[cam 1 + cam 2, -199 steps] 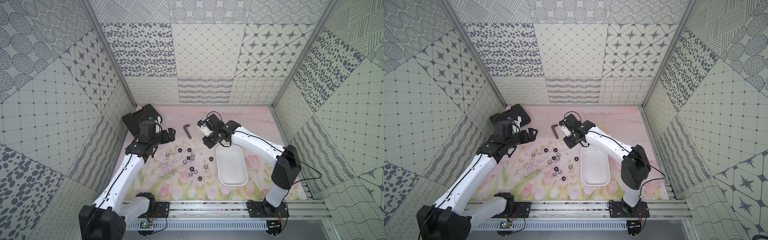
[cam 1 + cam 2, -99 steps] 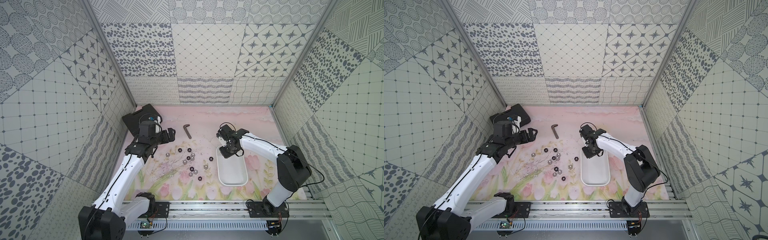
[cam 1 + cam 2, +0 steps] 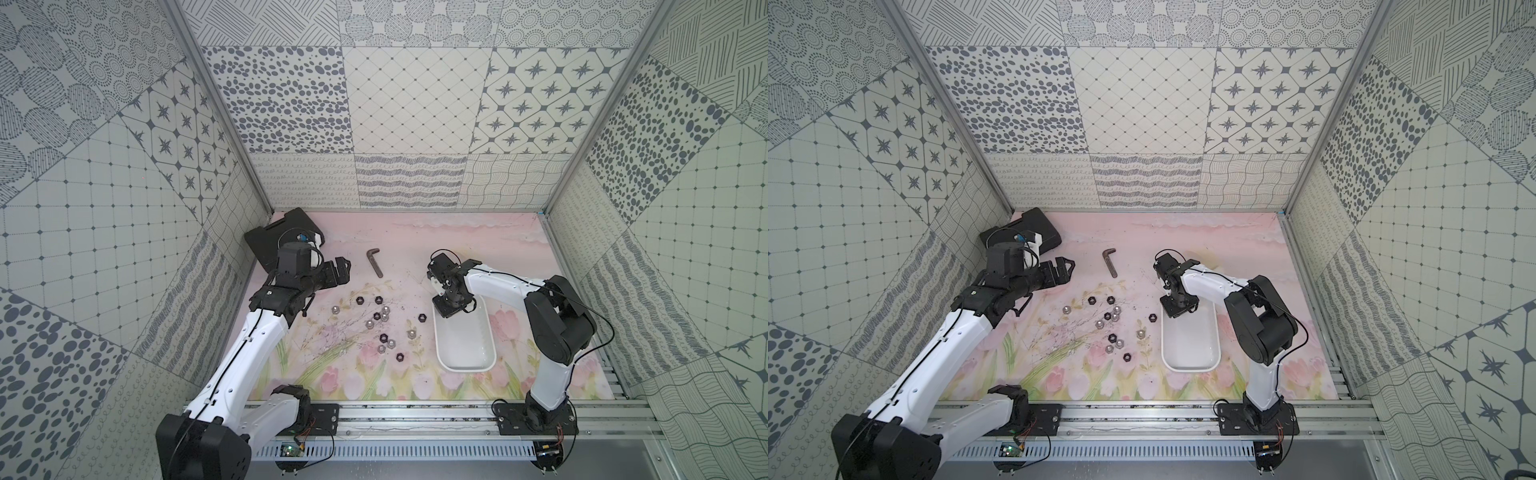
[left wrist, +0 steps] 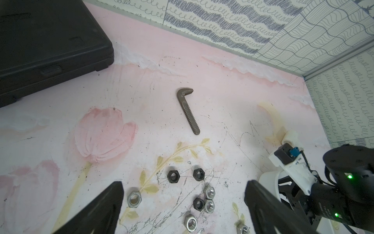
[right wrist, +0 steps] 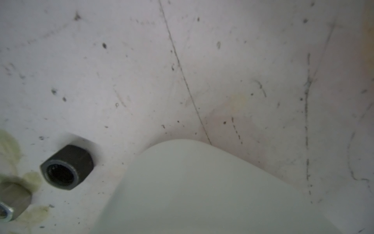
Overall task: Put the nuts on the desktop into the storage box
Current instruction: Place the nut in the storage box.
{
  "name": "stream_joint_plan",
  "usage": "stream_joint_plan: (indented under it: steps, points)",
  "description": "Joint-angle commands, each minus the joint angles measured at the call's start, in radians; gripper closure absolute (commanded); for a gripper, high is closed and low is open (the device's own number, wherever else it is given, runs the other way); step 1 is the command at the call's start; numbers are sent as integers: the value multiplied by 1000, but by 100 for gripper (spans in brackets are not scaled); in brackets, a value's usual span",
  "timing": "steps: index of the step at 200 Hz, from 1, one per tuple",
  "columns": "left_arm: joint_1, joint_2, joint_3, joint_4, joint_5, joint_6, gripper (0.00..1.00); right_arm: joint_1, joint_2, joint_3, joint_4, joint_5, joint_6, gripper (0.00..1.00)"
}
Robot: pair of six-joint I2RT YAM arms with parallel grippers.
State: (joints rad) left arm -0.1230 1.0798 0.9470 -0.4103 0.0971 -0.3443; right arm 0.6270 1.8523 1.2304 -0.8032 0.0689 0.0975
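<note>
right gripper (image 3: pixel 449 309) points down over the 12 o'clock end of the storage box (image 3: pixel 466 347), jaws all but closed — whether anything sits between them cannot be told. left gripper (image 3: pixel 344 272) hangs wide open, empty, at 10 o'clock of the nuts (image 3: pixel 383 337), which lie scattered on the desktop (image 3: pixel 457 245) at 9 o'clock of the box.

2 top views look down from high up, side by side, and both show the whole desktop (image 3: pixel 457 241). The left wrist camera looks slanting down at the nuts (image 4: pixel 173 176). The right wrist camera sits very close, maybe over the storage box (image 5: pixel 202 192) corner.
</note>
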Motion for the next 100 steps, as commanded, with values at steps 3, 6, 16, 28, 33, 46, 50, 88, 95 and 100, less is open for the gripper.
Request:
stream_joint_plan:
  steps: [3,6,16,28,33,46,50,88,95,100]
  points:
    - [-2,-1,9,-10,7,1,1,5,10,33,30,-5,2,73]
    - [-1,0,9,-10,8,1,1,6,10,36,30,-7,3,73]
    - [-2,2,10,-10,9,1,1,7,11,42,30,-14,1,73]
    - [-4,3,9,-10,9,1,1,7,17,49,30,-17,1,70]
    - [-3,3,9,-10,10,2,1,7,20,52,30,-17,0,67]
    - [-2,2,8,-10,9,2,1,7,25,52,33,-19,0,61]
    - [-2,2,9,-10,10,2,1,7,25,53,33,-21,-1,57]
    - [-2,-2,9,-12,9,2,1,13,10,52,34,-8,2,35]
    - [-1,-2,8,-12,10,2,1,17,-6,50,34,-3,4,35]
    - [-2,-1,9,-12,11,2,1,19,-20,50,33,1,5,35]
